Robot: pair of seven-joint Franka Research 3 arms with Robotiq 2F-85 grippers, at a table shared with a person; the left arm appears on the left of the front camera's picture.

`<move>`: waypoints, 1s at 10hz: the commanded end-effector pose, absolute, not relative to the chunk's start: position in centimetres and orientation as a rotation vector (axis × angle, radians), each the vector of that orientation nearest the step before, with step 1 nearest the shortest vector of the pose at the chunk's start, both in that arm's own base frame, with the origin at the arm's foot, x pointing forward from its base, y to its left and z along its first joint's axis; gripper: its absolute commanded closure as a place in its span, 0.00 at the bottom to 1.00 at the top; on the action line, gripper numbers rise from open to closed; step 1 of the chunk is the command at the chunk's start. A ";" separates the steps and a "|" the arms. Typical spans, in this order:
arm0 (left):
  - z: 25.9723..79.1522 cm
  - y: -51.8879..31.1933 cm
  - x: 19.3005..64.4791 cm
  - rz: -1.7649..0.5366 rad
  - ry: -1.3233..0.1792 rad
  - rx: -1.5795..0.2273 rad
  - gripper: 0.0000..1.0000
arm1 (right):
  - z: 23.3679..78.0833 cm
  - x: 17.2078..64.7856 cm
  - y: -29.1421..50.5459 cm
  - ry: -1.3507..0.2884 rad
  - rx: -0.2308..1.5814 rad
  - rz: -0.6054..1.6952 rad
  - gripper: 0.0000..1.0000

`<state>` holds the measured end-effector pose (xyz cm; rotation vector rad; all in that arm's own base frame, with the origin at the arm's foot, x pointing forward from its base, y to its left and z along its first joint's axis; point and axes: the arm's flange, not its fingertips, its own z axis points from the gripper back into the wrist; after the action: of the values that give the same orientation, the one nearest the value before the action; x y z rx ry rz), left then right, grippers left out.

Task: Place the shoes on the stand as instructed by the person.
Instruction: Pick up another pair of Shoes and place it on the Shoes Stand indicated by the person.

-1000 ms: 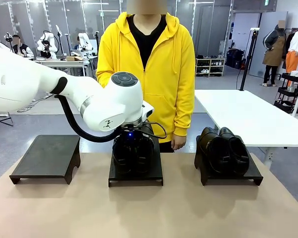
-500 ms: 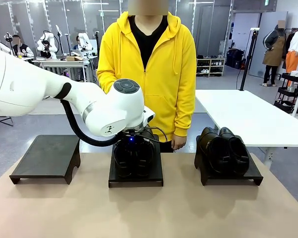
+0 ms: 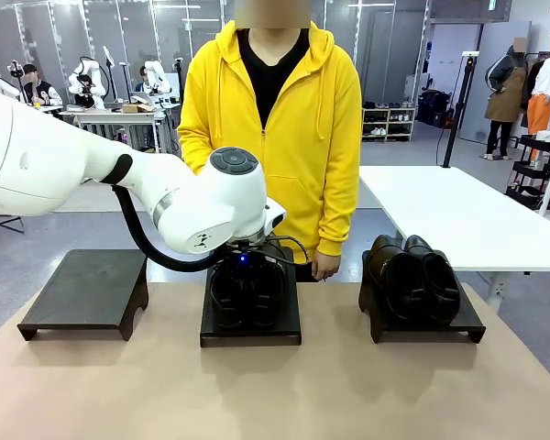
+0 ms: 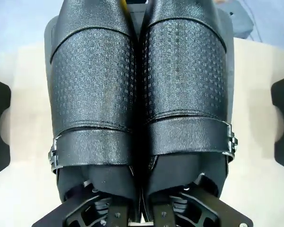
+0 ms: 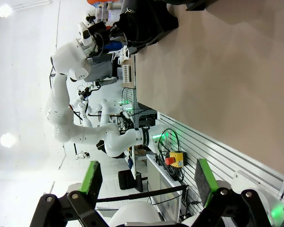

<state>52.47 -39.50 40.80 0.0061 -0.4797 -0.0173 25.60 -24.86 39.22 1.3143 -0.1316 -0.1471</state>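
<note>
Scanning left to right: left stand (image 3: 87, 289) bare; middle stand (image 3: 250, 325) carries one pair of shoes (image 3: 247, 291), the left tool (image 4: 141, 213) at their heels, jaws now parting where a second ago they were clamped. Release looks underway, so this pair counts as placed. Right stand (image 3: 426, 325) holds the second pair (image 3: 412, 275). Right tool (image 5: 149, 184) spread, idle. Person (image 3: 270, 128) waits behind table (image 3: 275, 385).
</note>
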 end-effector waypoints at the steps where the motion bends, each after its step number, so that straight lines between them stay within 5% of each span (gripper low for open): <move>1: 40.5 -39.4 52.1 -0.010 -0.519 0.001 0.52 | 39.2 25.3 -24.6 -0.138 1.299 -0.145 0.00; 4: 40.7 -39.2 52.0 -0.005 -0.532 -0.002 0.01 | 39.2 25.3 -24.6 -0.138 1.299 -0.145 0.00; 10: 41.5 -39.1 51.0 0.026 -0.509 -0.002 0.00 | 39.2 25.3 -24.6 -0.138 1.299 -0.145 0.00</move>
<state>52.27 -39.33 41.70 -0.0090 -0.4973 -0.0072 25.60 -24.86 39.22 1.3143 -0.1315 -0.1471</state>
